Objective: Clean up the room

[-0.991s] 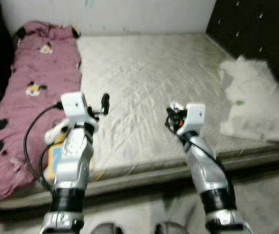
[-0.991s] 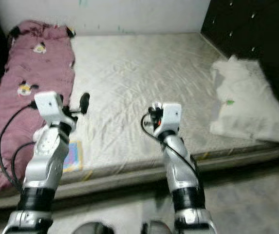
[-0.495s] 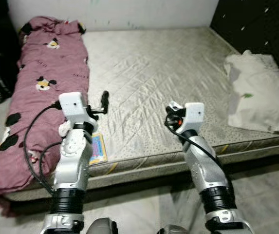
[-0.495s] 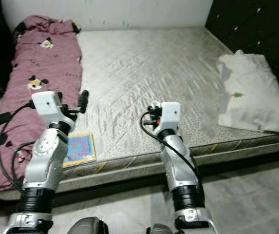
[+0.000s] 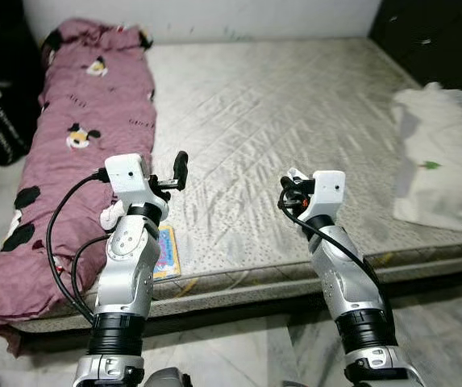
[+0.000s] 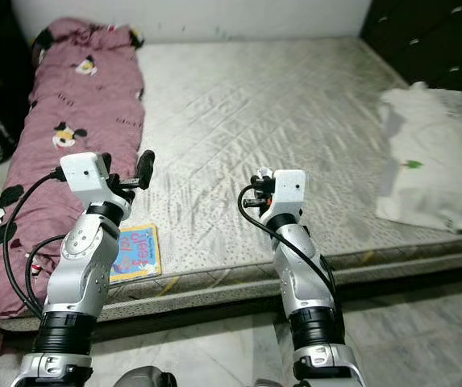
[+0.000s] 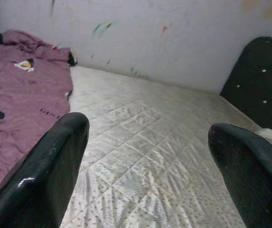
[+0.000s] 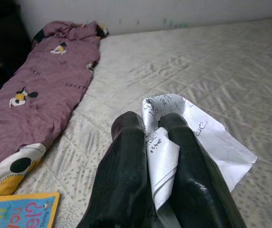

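A wide bed [image 5: 295, 105] with a pale quilted mattress fills the room in front of the robot, with a light wall behind and a dark padded panel [image 5: 432, 36] on the right. A pink blanket [image 5: 77, 137] with cartoon prints lies along the left side of the bed, a white pillow [image 5: 444, 165] on the right side, and a colourful book [image 6: 135, 251] near the front edge, just beside the blanket.

The right gripper [image 8: 152, 142] is raised above the front part of the mattress, and its jaws are closed on a white sheet of paper [image 8: 197, 137] with dark writing. The left gripper [image 7: 150, 156] is held up over the mattress near the blanket, with its jaws wide apart and nothing between them.

I judge that the paper is already collected and must now be carried to a bin or a proper place, which I cannot see here. The next move needs a firm hold on the thin sheet; the book looks like the next thing for the free left gripper.
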